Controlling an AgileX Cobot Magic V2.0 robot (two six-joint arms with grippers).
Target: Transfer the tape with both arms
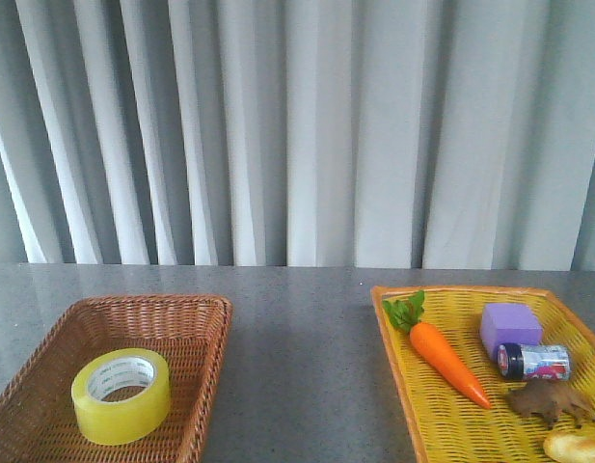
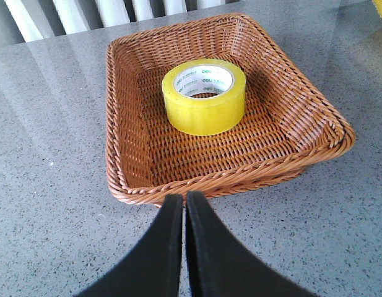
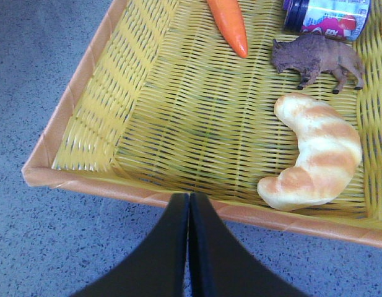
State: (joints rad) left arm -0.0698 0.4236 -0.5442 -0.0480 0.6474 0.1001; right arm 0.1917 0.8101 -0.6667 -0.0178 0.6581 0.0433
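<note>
The yellow tape roll [image 1: 121, 395] with a white printed core lies flat in the brown wicker basket [image 1: 196, 307] at the front left. It also shows in the left wrist view [image 2: 204, 98], in the middle of that basket [image 2: 116, 111]. My left gripper [image 2: 183, 199] is shut and empty, just outside the basket's near rim over the table. My right gripper [image 3: 189, 198] is shut and empty, at the near rim of the yellow tray [image 3: 91, 111]. Neither arm shows in the front view.
The yellow tray [image 1: 393, 333] at the right holds a toy carrot [image 1: 444, 357], a purple block [image 1: 510, 328], a small can [image 1: 534, 362], a brown toy animal [image 1: 551, 402] and a croissant [image 3: 317, 151]. A grey speckled table and a grey curtain lie behind.
</note>
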